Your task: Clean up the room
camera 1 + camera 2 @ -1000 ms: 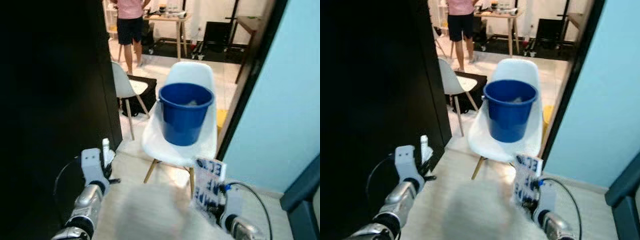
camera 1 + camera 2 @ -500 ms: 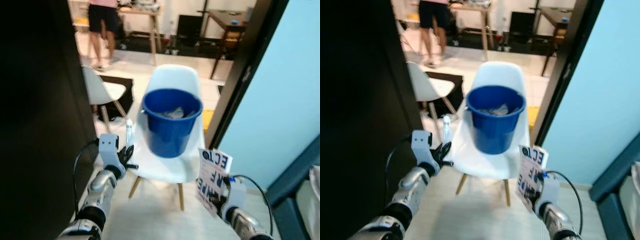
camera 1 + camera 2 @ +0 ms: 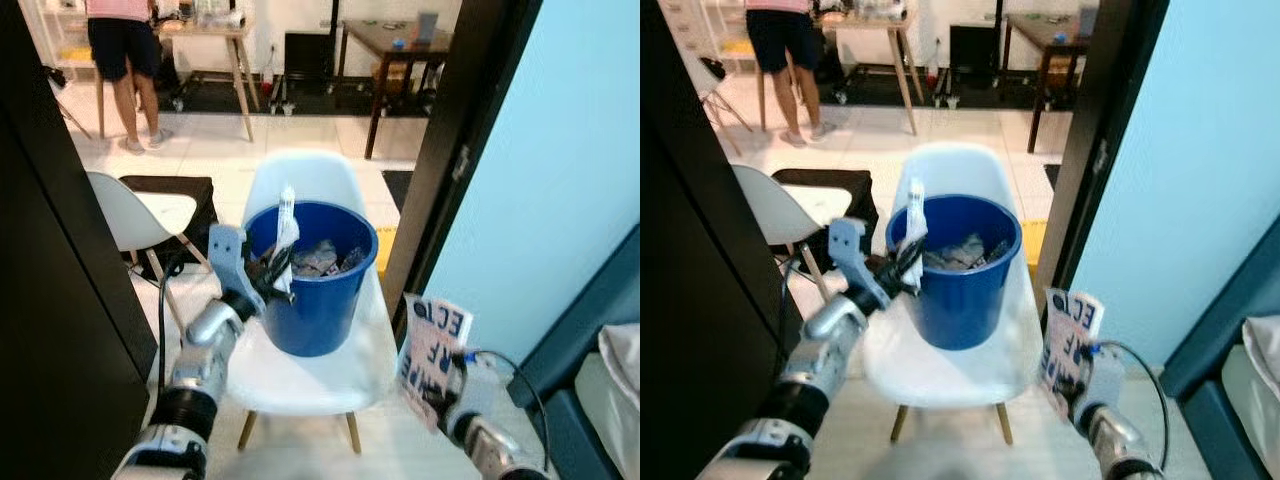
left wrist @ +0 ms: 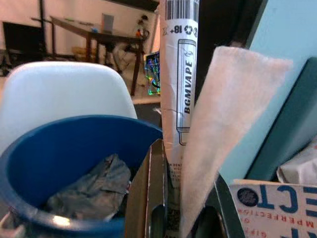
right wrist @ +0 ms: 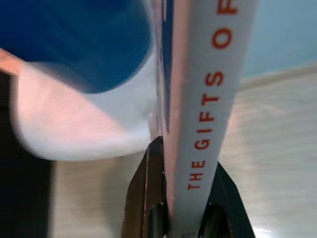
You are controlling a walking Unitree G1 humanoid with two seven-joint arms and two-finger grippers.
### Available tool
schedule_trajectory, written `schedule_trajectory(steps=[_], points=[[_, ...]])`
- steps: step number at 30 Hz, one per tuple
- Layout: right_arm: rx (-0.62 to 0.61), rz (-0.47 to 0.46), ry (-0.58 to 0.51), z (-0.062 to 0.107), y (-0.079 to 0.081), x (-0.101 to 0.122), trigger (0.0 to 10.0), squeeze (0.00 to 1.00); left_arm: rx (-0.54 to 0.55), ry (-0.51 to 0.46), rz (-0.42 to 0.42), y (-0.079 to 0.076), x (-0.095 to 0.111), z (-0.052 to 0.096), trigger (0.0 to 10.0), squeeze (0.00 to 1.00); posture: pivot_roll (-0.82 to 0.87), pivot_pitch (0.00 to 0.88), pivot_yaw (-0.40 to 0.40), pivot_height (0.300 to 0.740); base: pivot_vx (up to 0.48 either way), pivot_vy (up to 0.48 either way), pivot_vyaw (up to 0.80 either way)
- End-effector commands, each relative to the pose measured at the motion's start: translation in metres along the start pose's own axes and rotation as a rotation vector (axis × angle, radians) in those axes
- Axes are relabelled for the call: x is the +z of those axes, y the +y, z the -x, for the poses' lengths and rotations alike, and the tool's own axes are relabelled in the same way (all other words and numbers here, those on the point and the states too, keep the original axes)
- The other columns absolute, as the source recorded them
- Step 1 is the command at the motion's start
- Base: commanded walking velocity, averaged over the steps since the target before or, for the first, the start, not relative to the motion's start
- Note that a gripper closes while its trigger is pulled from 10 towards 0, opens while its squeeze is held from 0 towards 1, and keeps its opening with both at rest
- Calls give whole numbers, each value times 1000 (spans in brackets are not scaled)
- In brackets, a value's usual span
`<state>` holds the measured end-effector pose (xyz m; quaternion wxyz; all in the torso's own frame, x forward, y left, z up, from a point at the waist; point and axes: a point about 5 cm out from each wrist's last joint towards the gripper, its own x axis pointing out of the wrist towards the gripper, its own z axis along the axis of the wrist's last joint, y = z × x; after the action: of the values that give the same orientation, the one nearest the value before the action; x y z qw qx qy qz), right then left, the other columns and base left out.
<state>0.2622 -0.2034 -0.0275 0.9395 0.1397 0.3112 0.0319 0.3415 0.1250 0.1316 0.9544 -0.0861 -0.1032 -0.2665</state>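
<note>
Far left: a person (image 3: 122,45) standing beside a wooden surface (image 3: 205,30) in the back room; nearer, a small white chair (image 3: 135,215) in front of a black box on the floor.

Left of centre: left pincer (image 3: 268,272) raised to the near-left rim of the blue bucket (image 3: 315,300), clamped on a slim white packet (image 3: 286,222) printed with a barcode, plus a strip of pale paper (image 4: 223,129) pinched alongside. Packet upright, poking above the rim, not yet let go.

Centre: bucket standing on the seat of a white chair (image 3: 310,370) in the doorway. Already some crumpled grey rubbish (image 3: 318,258) inside, so part of the tidying apparently done. Probably next: release of the left-hand scraps over the bucket mouth, since held right at the rim and nearly over the opening.

Right of centre: dark door frame, then a pale blue wall.

Near right: right pincer (image 3: 1077,392) held low beside the chair's right edge, closed on a white book (image 3: 432,345) with blue and red lettering, spine gripped between the fingers in the right wrist view. Book well apart from the bucket; likely still to be put away somewhere, place unknowable from here.

Far right edge: dark blue furniture with something pale (image 3: 622,360) lying on it, too cropped to identify.
</note>
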Motion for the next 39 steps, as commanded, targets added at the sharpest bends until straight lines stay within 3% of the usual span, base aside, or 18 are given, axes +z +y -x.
schedule_trajectory(steps=[1,5,8,11,16,17,18,19,20,25,28,29,30,34,39], points=[[-37,13,0,4,-12,2,10000,0,-47,10,10,-10,-2,-4,10000,0,-34,0,-28,740,398,0,-738],[-50,21,12,5,-14,-1,10000,0,-51,14,-11,-10,1,-4,10000,0,-37,0,-28,740,386,0,-744],[-73,36,50,8,-18,-8,10000,0,-143,49,-47,-17,2,-4,10000,0,-38,0,-28,740,358,0,-738],[-86,43,67,9,-20,-11,10000,0,-161,74,-62,-19,1,-4,10000,0,-41,0,-27,740,309,0,-742],[-149,66,116,15,-28,-22,10000,0,-157,122,-201,-13,3,-5,10000,0,-45,0,-25,740,0,0,-726],[-182,50,134,19,-34,-29,10000,0,-89,159,-314,-2,5,-5,10000,0,-45,0,-25,740,0,0,0],[-189,41,149,21,-36,-34,10000,0,-55,185,-369,5,6,-6,10000,0,-47,0,-27,740,0,0,0],[-189,41,149,21,-36,-34,10000,0,-55,185,-369,5,6,-6,10000,0,-47,0,-27,740,0,0,0],[-201,33,179,25,-39,-42,10000,0,-6,222,-443,13,6,-5,10000,0,-46,0,-28,740,0,0,0],[-215,35,222,30,-42,-53,10000,0,67,321,-519,24,-1,-3,10000,0,-48,0,-28,740,0,0,0],[-214,20,243,34,-43,-62,10000,0,185,479,-614,39,-16,5,10000,0,-48,0,-28,740,0,0,0],[-214,20,243,34,-43,-62,10000,0,185,479,-614,39,-16,5,10000,0,-48,0,-28,740,0,0,0],[-203,9,244,35,-41,-65,10000,0,238,576,-613,45,-28,13,10000,0,-60,0,-25,740,0,0,0],[-209,4,250,37,-42,-68,10000,0,311,639,-615,52,-39,23,10000,0,-73,0,-22,740,0,0,0],[-207,-1,241,37,-44,-66,10000,0,367,643,-632,55,-42,27,10000,0,-76,0,-22,740,0,0,0]])
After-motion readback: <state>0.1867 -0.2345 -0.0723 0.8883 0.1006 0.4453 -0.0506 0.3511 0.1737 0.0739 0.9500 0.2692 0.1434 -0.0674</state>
